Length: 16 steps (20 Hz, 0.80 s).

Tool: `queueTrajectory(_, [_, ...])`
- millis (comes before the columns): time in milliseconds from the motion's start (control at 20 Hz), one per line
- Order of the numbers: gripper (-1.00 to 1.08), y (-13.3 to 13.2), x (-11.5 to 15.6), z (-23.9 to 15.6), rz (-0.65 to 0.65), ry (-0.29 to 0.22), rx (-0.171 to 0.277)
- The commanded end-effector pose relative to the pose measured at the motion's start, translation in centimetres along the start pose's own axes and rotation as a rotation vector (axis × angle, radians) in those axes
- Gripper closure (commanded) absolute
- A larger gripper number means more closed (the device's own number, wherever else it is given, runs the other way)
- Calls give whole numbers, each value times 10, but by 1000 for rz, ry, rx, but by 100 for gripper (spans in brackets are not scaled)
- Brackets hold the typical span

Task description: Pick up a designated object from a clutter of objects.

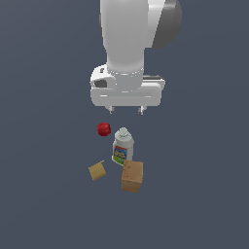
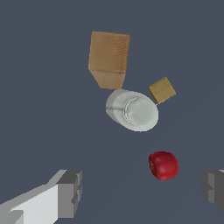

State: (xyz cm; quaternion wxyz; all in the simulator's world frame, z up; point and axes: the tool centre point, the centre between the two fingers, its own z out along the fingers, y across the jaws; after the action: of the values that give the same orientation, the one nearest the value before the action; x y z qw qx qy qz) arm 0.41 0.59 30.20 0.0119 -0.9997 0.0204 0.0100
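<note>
Red, glossy, apple-like: your target, the red ball [image 1: 103,129], sits on the dark grey floor [image 1: 44,194] just left of centre in the exterior view, well clear of anything holding it. Right beside it, toward the exterior view's right, stands the white bottle [image 1: 122,146] with its colourful label, upright, cap up; the two look near but not touching. Below the bottle in that frame you have the larger tan cube [image 1: 132,176], close against the bottle's base, and to its left the small flat tan block [image 1: 97,170], apart from both. Your gripper [image 1: 126,110] hangs above the group in the upper middle of the frame, fingers spread wide, nothing between them, tips off the floor. In the wrist view the ball [image 2: 163,165] lies between the two fingers [image 2: 70,192] but nearer the one at the right edge; the bottle [image 2: 132,110] is seen from above, mid-frame, with the cube [image 2: 109,56] beyond it and the flat block [image 2: 162,90] just beside its cap. Whether bottle and cube actually touch you cannot tell.
</note>
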Motion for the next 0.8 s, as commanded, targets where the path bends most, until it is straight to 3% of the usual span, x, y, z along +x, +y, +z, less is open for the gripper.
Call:
queueTrajectory(0, [-92, 0, 0, 0, 0, 0, 0])
queueTrajectory(450, [-92, -26, 13, -20, -39, 55, 14])
queueTrajectory(750, [-92, -24, 13, -18, -40, 54, 13])
